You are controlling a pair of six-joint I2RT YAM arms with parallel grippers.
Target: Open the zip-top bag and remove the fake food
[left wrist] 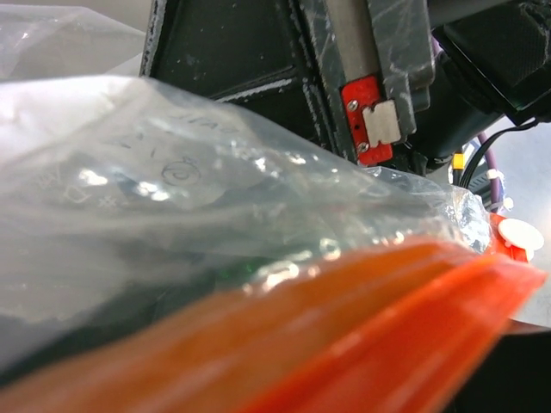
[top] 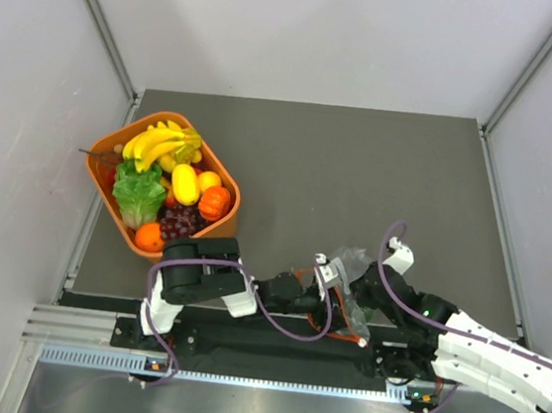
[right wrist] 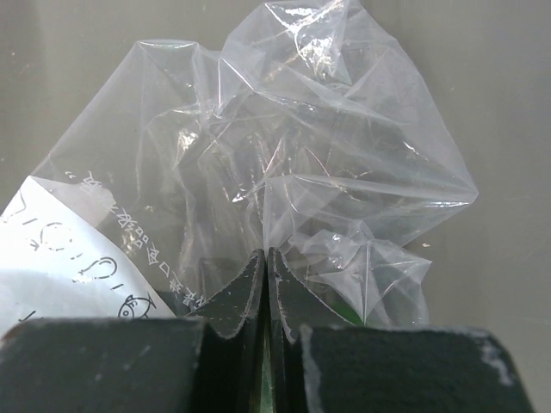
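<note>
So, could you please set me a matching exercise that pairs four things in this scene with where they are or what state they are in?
Things:
1. zip-top bag
2. orange basket
3. lettuce
4. right hand

Places or states:
A. inside the basket, next to the grapes
B. shut, pinching clear plastic
C. standing on the left side of the table
D. crumpled, near the table's front edge

Pairs: 1-D, 2-C, 3-A, 4-B.
</note>
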